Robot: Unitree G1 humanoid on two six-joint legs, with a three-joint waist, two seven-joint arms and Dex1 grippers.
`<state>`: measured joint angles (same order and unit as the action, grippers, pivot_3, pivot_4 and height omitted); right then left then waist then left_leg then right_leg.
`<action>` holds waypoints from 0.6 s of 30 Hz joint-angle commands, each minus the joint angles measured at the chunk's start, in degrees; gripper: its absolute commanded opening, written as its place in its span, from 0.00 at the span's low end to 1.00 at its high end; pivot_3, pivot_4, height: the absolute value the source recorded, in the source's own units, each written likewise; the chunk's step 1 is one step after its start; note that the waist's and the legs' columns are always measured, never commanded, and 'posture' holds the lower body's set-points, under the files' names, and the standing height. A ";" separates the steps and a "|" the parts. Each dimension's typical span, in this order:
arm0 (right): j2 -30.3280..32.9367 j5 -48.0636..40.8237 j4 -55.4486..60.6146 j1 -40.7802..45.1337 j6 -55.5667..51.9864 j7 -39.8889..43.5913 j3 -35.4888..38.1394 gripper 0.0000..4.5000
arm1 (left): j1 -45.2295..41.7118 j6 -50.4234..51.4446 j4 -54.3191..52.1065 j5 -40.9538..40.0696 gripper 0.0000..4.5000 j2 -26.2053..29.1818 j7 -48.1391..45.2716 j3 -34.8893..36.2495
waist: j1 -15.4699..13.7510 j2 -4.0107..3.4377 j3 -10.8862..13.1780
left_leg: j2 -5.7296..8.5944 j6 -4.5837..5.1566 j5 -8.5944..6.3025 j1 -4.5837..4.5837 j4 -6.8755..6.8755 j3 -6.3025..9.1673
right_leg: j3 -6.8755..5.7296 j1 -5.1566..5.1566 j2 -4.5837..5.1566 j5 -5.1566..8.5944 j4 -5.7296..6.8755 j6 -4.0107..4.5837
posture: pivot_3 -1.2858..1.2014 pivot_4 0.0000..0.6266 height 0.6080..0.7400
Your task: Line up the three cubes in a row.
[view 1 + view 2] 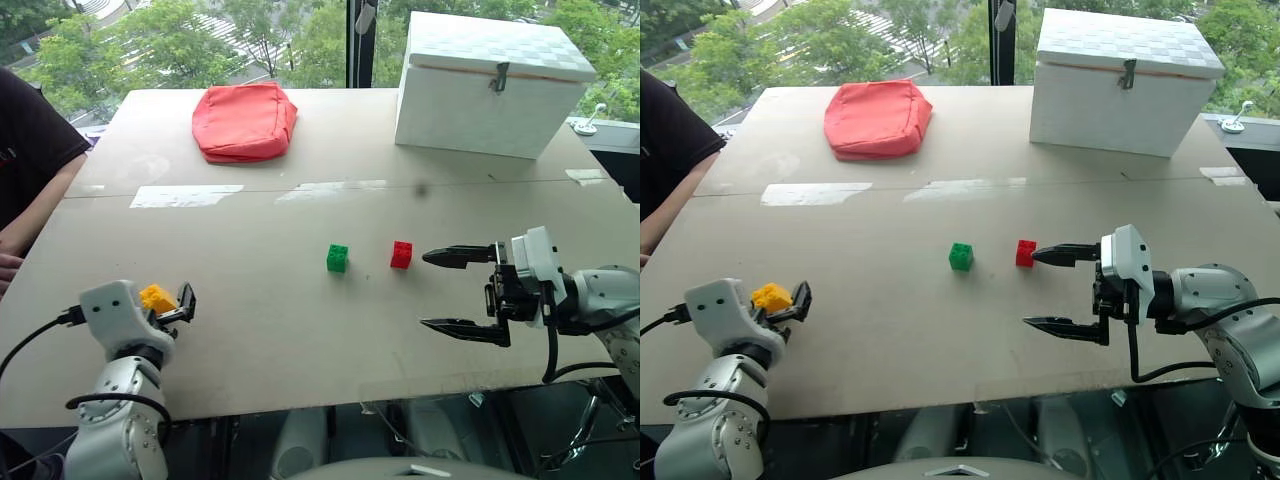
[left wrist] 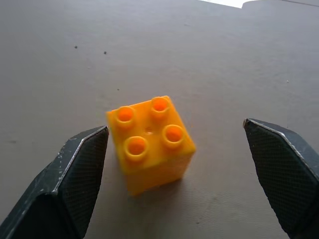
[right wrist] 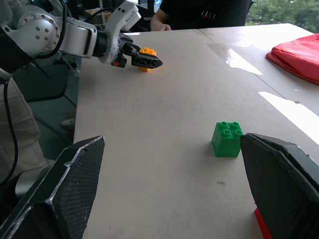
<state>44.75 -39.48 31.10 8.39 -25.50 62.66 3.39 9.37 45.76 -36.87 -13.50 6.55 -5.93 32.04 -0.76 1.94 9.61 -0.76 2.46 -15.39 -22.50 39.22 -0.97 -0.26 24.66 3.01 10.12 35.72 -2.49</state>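
2 of the 3 cubes are sitting side by side mid-worktop: the small green studded plastic cube (image 1: 337, 258) and the small red studded plastic cube (image 1: 401, 254). The small yellow studded plastic cube (image 2: 151, 143) is lying well apart near the pale worktop's (image 1: 300, 330) left edge, so the row is not yet formed. The left claw (image 2: 174, 164) is gaping wide around it, gripping nothing, as its wrist view confirms. The right claw (image 1: 462, 294) is hanging wide open, empty, just beside the red cube.
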 commanded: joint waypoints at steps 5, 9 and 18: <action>2.04 -0.65 1.75 -0.52 0.87 0.20 2.93 1.00 | 0.02 -7.48 2.12 2.34 0.87 -1.38 4.46 -2.44 | -0.06 0.00 0.00 | 0.00 0.00 0.00 -0.01 0.00 0.02 | -0.01 0.00 0.01 0.00 0.00 0.00 | 0.52 0.24 1.00; 2.48 -1.05 2.59 -1.51 0.44 -0.49 3.64 1.00 | 0.64 -9.73 3.58 2.81 0.53 -1.24 4.84 -3.60 | -0.06 0.00 0.00 | 0.00 0.00 0.00 0.00 0.00 0.02 | -0.01 0.01 0.01 0.01 0.00 -0.01 | 0.52 0.24 1.00; 2.11 -1.53 5.99 -5.38 -0.56 -4.26 5.69 1.00 | -3.82 -10.24 9.38 -14.26 0.29 17.21 -25.81 -7.54 | -0.35 -0.03 0.02 | -0.04 -0.01 0.00 -0.13 0.00 0.08 | -0.16 0.13 0.02 0.02 0.01 0.00 | 0.52 0.24 1.00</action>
<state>46.69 -39.96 34.60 3.25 -26.10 59.42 7.07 7.09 35.13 -27.92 -23.34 20.30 -23.33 26.17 -1.11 1.91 9.63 -0.80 2.45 -15.40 -22.63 39.22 -0.89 -0.41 24.79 3.05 10.15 35.73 -2.49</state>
